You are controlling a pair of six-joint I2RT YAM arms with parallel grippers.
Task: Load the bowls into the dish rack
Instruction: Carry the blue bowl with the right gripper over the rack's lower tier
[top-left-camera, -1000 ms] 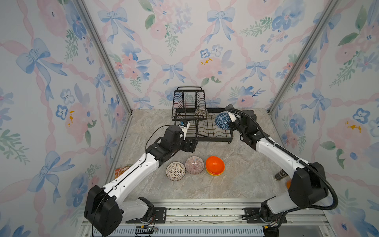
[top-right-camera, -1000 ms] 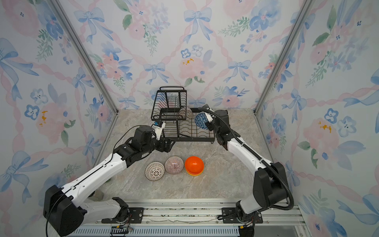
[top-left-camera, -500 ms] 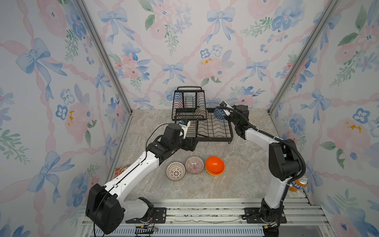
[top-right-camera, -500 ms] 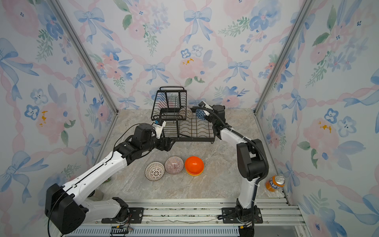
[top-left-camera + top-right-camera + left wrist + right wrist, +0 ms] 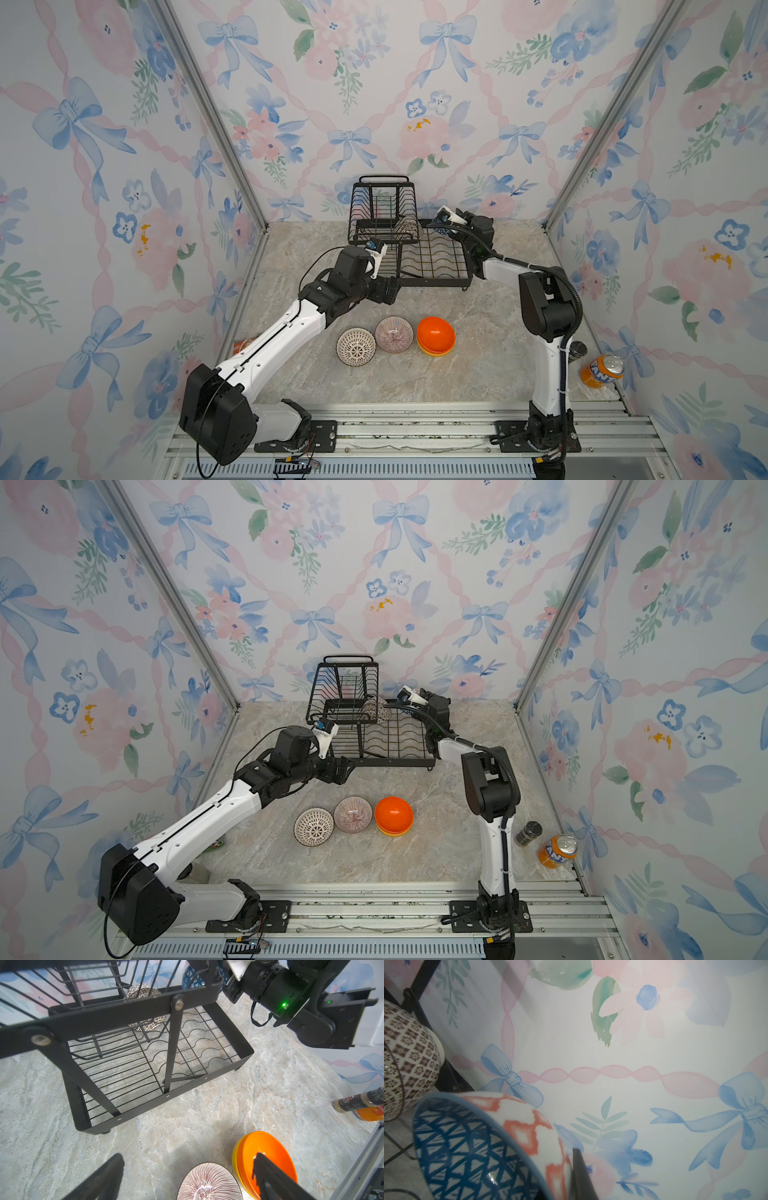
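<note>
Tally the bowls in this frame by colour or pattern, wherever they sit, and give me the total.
Brown mosaic bowl: 1
Blue-patterned bowl: 1
White lattice bowl: 1
Pink striped bowl: 1
Orange bowl: 1
Yellow bowl, under the orange one: 1
Total: 6

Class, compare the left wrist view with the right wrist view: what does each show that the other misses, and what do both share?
Only the left wrist view: the orange bowl nested in a yellow bowl, the striped bowl, a spice jar, and the open left gripper.
Only the right wrist view: the right gripper shut on the rim of the blue bowl, and that bowl's red-and-white outside.
Both: the blue bowl, the brown patterned bowl and the dish rack.
</note>
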